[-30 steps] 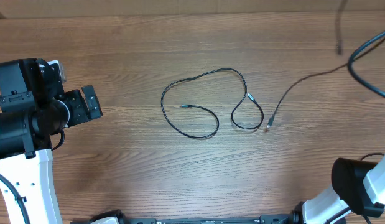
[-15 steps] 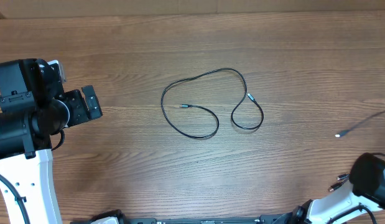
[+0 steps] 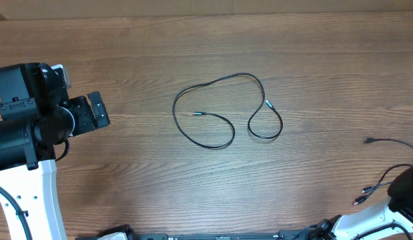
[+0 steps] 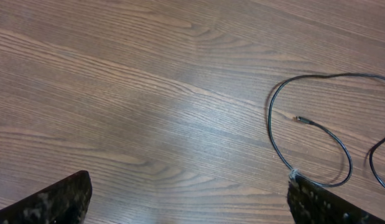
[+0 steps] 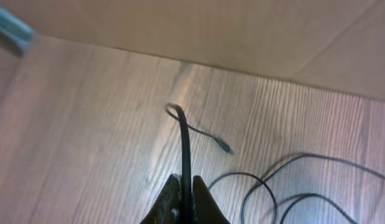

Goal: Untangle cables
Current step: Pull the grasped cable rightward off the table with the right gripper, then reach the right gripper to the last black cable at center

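One thin black cable [image 3: 175,109] lies in two loose loops at the middle of the table; the left wrist view shows its near loop [image 4: 323,76]. My left gripper [image 3: 94,113] hovers well to its left, open, with nothing between the fingers [image 4: 55,199]. My right gripper [image 5: 186,186] is shut on a second black cable [image 5: 185,143], which rises from the jaws and bends down to a small plug [image 5: 224,148]. From overhead that cable's free end [image 3: 369,141] lies near the table's right edge. Only part of the right arm [image 3: 406,193] shows there.
More thin black cord loops [image 5: 254,174] lie on the wood to the right of my right fingers. Small connectors [image 3: 363,195] lie beside the right arm. A pale wall [image 5: 242,31] borders the table's far edge.
The cable in my right gripper has been dragged away from the middle loops to the table's right edge. The right arm has dropped toward the lower right corner. The left arm is still.
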`<state>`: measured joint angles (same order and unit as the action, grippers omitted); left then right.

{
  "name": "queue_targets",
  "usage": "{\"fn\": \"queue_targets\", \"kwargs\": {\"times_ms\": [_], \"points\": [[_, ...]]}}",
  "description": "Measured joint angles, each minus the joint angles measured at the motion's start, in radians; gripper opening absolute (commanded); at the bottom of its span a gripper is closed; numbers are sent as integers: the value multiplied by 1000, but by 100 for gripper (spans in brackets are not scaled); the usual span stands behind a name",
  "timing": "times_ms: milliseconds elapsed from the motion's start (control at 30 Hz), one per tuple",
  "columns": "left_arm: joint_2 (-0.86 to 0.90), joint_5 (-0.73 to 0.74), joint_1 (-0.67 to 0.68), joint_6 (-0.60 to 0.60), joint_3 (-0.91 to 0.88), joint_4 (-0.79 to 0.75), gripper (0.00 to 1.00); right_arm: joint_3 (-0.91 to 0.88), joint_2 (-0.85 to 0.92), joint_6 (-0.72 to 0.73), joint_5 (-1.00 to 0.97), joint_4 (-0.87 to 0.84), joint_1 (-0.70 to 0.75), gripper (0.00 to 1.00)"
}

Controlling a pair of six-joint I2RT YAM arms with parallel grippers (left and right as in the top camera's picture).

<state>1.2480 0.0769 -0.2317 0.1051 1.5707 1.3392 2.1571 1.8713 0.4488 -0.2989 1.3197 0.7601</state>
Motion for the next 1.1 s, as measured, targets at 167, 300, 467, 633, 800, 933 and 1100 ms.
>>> {"fn": "queue_targets", "kwargs": {"times_ms": [167, 300, 467, 633, 800, 933, 1100], "points": [[0, 0, 0, 0, 0, 0, 100, -204, 0, 34, 64, -130, 47, 4], [0, 0, 0, 0, 0, 0, 100, -349, 1, 48, 153, -219, 68, 13], [0, 0, 0, 0, 0, 0, 100, -475, 3, 37, 251, -273, 68, 72], [0, 0, 0, 0, 0, 0, 100, -499, 3, -29, 367, -282, 68, 96], [0, 0, 0, 0, 0, 0, 100, -499, 3, -116, 565, -305, 68, 100], [0, 0, 0, 0, 0, 0, 100, -499, 3, -211, 768, -313, 62, 100], [0, 0, 0, 0, 0, 0, 100, -499, 3, -339, 941, -275, 11, 100]]}}
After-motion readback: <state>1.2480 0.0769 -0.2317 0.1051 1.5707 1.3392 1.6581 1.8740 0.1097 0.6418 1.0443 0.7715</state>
